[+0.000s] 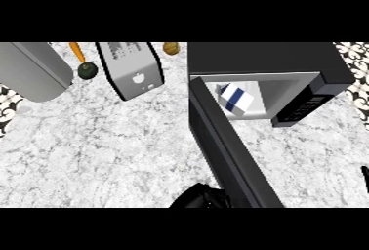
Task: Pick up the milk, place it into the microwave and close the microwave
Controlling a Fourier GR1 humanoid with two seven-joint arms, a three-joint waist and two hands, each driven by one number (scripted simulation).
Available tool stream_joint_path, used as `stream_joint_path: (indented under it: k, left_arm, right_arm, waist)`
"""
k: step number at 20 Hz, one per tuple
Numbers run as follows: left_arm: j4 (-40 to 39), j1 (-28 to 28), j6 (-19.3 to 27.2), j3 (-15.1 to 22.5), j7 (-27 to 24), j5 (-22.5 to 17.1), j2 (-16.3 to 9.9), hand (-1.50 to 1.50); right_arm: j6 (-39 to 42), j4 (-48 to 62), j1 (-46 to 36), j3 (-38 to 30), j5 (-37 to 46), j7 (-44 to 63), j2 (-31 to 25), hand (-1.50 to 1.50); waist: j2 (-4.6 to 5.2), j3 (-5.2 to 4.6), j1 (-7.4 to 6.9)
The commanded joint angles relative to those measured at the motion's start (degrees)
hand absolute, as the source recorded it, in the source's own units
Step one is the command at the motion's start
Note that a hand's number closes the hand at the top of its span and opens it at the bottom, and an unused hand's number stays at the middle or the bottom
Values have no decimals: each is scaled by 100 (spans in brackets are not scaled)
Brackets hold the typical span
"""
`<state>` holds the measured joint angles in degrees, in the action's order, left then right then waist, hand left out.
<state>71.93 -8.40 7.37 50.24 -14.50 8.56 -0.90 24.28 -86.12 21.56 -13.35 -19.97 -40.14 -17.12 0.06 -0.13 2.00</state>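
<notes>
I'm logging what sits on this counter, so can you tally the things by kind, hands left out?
Microwave, door open: 1
Milk carton, inside the microwave: 1
Silver toaster: 1
Grey appliance at the left edge: 1
Small food items at the back, dark green, orange, tan: 3
Total: 7

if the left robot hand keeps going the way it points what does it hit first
Probably the open microwave door: the left robot hand sits right beside its near end at the bottom edge, pointing up the view. Depth is unclear.
</notes>
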Motion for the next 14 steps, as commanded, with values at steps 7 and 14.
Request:
stream_joint_path:
  k: [7,14]
  left_arm:
    - [-744,-1661,1439,1156,314,-1330,86,150]
    - [-867,-2161,2131,1167,418,-1940,87,150]
  right_arm:
    - [641,-1098,464,216,-400,257,-268,-150]
    - [709,-1424,328,150,-652,632,-621,-150]
  waist:
    - [61,-12,464]
    - [131,-24,834]
